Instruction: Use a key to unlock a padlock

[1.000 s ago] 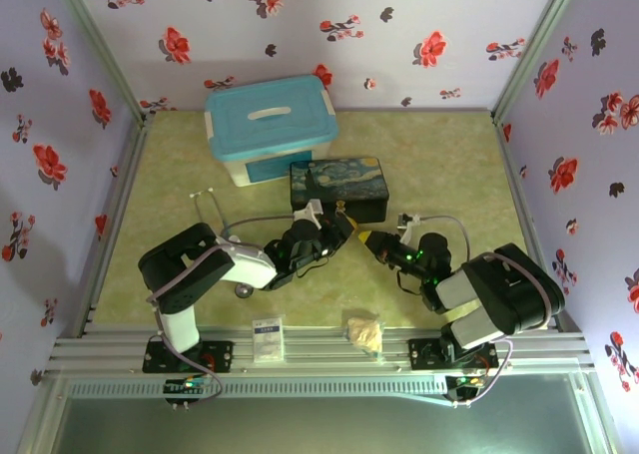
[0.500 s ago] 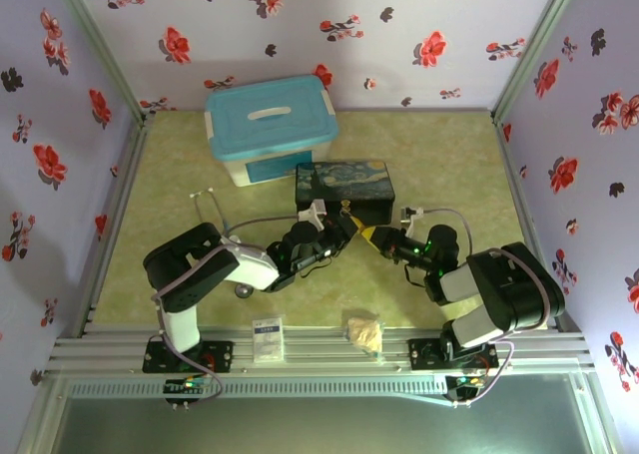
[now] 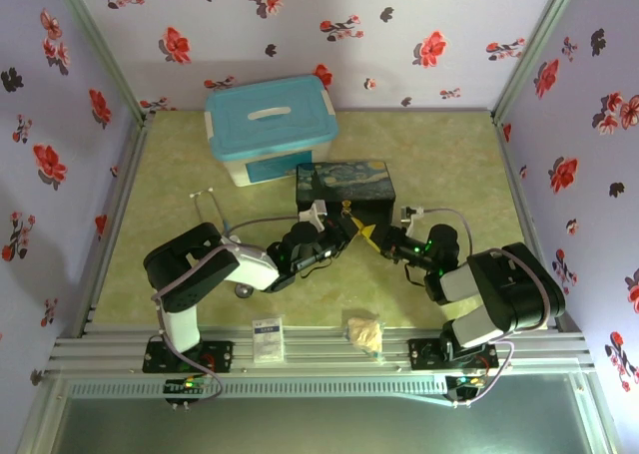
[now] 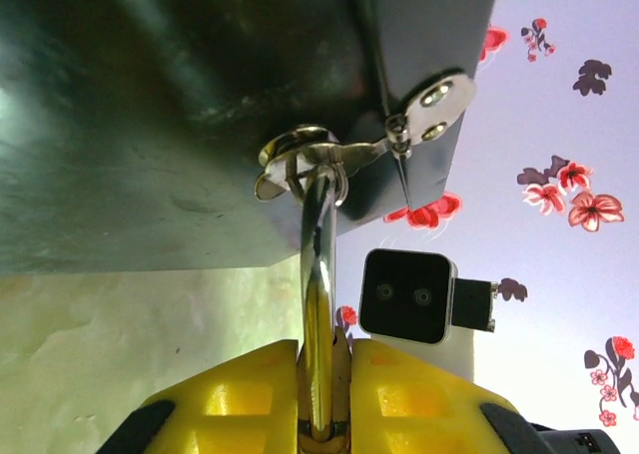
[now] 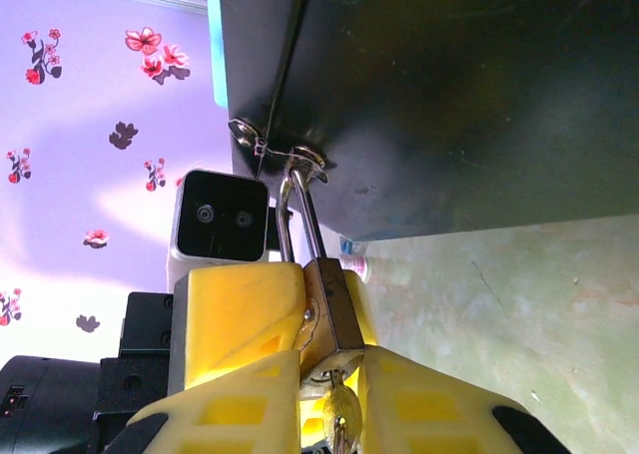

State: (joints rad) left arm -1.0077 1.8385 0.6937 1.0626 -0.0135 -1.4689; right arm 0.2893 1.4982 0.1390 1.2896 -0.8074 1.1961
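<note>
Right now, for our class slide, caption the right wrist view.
The right gripper is closing around the key beneath the brass padlock, whose shackle hooks the hasp of the dark tin box.

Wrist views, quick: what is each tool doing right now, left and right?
Left tool: closed, holding the padlock by its body.
Right tool: closing around the key.
</note>
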